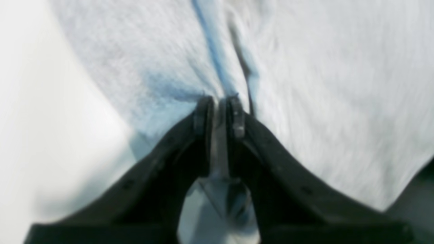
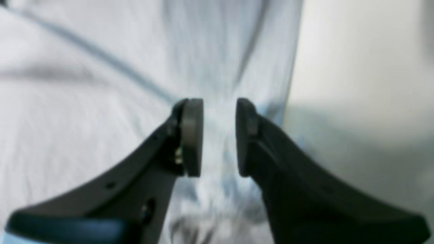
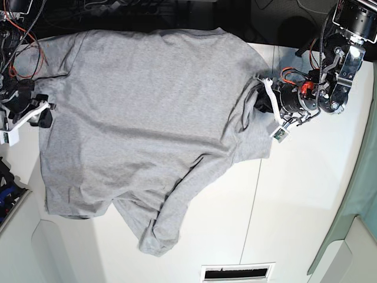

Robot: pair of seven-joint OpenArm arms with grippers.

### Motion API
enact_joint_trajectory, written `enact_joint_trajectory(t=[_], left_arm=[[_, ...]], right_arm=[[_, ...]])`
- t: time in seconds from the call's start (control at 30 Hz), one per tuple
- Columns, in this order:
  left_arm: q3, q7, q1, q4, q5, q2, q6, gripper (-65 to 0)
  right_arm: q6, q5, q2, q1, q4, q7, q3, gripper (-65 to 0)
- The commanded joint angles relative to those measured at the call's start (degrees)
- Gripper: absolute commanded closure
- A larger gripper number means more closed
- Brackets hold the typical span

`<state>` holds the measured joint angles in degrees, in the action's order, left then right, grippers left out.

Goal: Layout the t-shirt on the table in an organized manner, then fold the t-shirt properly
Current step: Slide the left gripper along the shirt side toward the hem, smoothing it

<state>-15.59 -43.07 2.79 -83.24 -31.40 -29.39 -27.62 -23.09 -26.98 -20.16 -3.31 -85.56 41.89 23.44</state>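
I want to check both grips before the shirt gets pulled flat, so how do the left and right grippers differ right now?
The left gripper has its pads nearly together, pinching a thin fold of the shirt; the right gripper shows a wider gap with nothing gripped between its pads. In the base view the left one sits at the shirt's right edge, the right one at its left edge. Only the left one holds the shirt.

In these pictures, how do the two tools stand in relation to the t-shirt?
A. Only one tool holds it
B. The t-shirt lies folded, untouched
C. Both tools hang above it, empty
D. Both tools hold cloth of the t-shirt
A: the left tool pinches a fold of the t-shirt, and the right tool has nothing gripped between its fingers.
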Motion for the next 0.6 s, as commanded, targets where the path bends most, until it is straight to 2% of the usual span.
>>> enact_joint_trajectory(t=[0.0, 0.1, 0.2, 0.27, 0.33, 0.37, 0.47, 0.57], left_arm=[[0.68, 1.44, -2.56, -1.6, 0.48, -0.79, 0.76, -10.9], [0.66, 7.32, -6.67, -0.55, 3.56, -0.39, 3.45, -10.9], [0.66, 11.23, -11.5, 3.06, 7.78, 1.75, 4.55, -11.7], [0.66, 11.8, -15.45, 6.99, 8.76, 4.04, 4.46, -19.1], [0.61, 12.41, -19.61, 11.82, 8.72, 6.54, 4.42, -29.4], [0.61, 13.18, -21.66, 14.62, 8.72, 7.96, 4.33, -32.5], [0.61, 17.46, -26.97, 23.71, 9.18, 12.11, 3.82, -33.1], [0.61, 24.3, -31.3, 33.88, 13.14, 15.65, 3.82, -33.1]], right_arm=[[-0.24, -0.48, -0.92, 0.9, -1.07, -0.96, 0.5, -16.0], [-0.24, -0.46, -0.61, 2.29, -0.92, -1.64, 0.48, -16.1], [-0.24, -0.44, -0.59, 3.89, 0.02, -2.25, 0.46, -16.1], [-0.26, -0.42, -0.61, 5.31, 1.38, -2.36, 0.46, -17.3], [-0.24, -0.42, -0.59, 6.56, 3.06, -2.93, 0.46, -20.5], [-0.24, -0.24, -0.61, 7.21, 4.26, -3.41, 0.46, -22.5], [-0.24, -0.07, -0.57, 8.94, 8.74, -5.66, 0.46, -27.6], [-0.22, 2.54, 0.24, 10.75, 13.92, -7.74, 0.48, -28.3]])
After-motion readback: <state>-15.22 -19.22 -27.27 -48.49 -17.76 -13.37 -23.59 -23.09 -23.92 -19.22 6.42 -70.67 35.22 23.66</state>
